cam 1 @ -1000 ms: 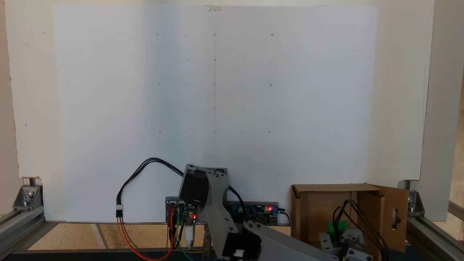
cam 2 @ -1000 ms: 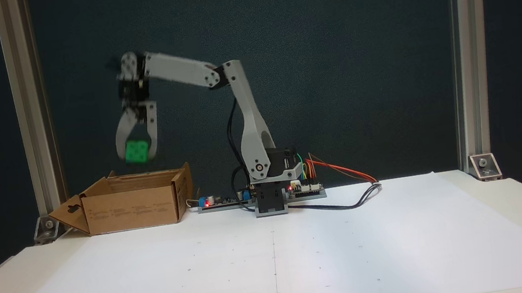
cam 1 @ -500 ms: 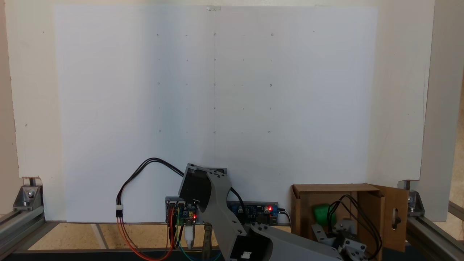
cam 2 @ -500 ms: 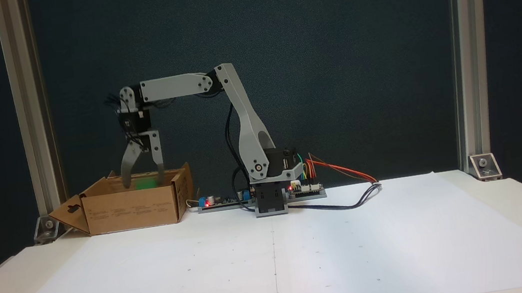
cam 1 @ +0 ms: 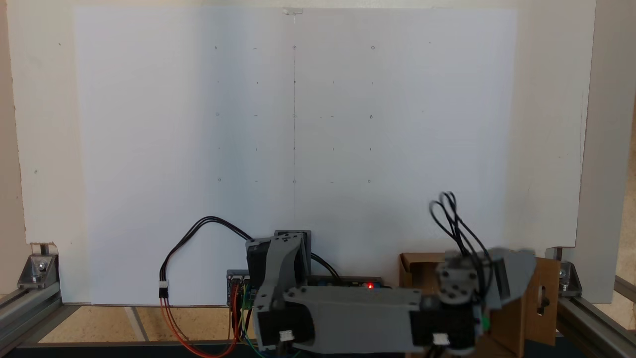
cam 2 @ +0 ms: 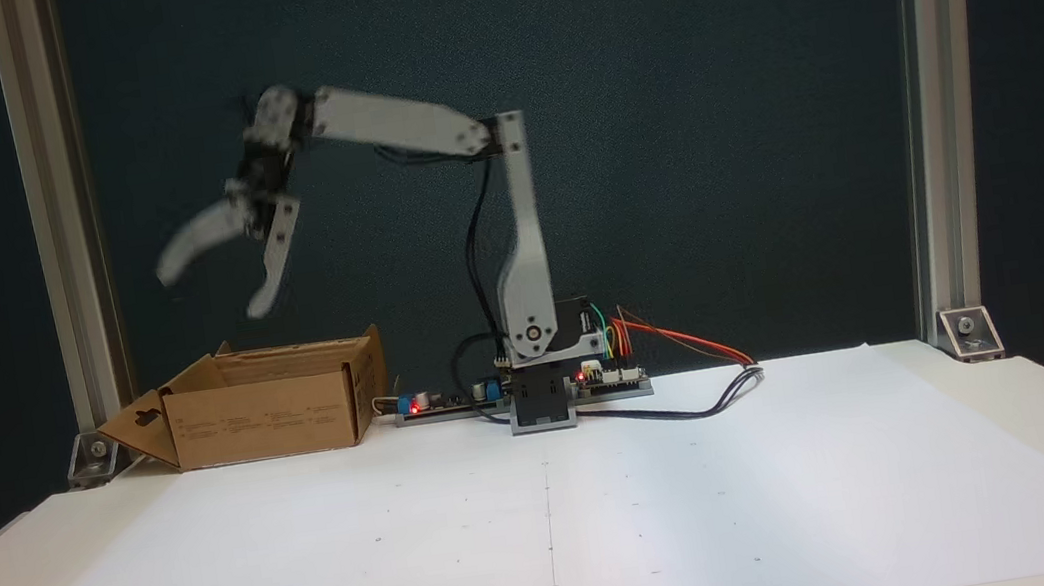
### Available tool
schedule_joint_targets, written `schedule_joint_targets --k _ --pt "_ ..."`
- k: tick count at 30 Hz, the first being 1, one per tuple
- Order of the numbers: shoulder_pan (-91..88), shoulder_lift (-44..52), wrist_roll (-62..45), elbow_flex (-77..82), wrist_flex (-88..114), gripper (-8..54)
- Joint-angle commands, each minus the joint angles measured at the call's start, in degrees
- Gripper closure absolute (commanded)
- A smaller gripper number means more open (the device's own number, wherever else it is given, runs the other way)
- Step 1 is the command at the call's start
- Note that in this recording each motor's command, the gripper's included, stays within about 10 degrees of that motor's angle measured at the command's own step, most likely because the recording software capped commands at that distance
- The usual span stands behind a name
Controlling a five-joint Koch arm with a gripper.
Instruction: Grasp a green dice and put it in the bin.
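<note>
My gripper [cam 2: 214, 291] hangs open in mid-air above the left part of the bin [cam 2: 265, 407], blurred by motion, with nothing between its fingers. The bin is a brown cardboard box [cam 1: 416, 271] whose side flap has a slot cutout [cam 1: 542, 298]. It stands left of the arm's base in the fixed view from the front. The green dice is hidden: the bin's walls block the front view, and the forearm [cam 1: 357, 318] and wrist cover the bin's inside in the fixed view from above. A thin green edge [cam 1: 484, 324] shows beside the wrist, too little to identify.
Circuit boards [cam 2: 441, 402] with red lights and coloured wires [cam 2: 680, 343] lie beside the arm's base [cam 2: 541, 401]. A black cable loops onto the white paper sheet [cam 2: 553, 531]. Aluminium posts [cam 2: 62, 243] stand at both back corners.
The gripper was shut on the dice above the bin, dipped into the bin and let it go. It has since swung up and left, open and empty.
</note>
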Motion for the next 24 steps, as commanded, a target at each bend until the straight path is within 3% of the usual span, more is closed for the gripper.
schedule_joint_targets --k 1,7,16,24 --pt "-9.1 4.5 9.6 -3.9 -0.7 0.7" --pt "-33.8 10.9 12.4 -1.6 -1.3 1.2" --pt "-70.9 30.1 14.0 30.9 -23.0 0.9" --pt "-80.2 34.3 13.7 42.8 -38.1 1.2"
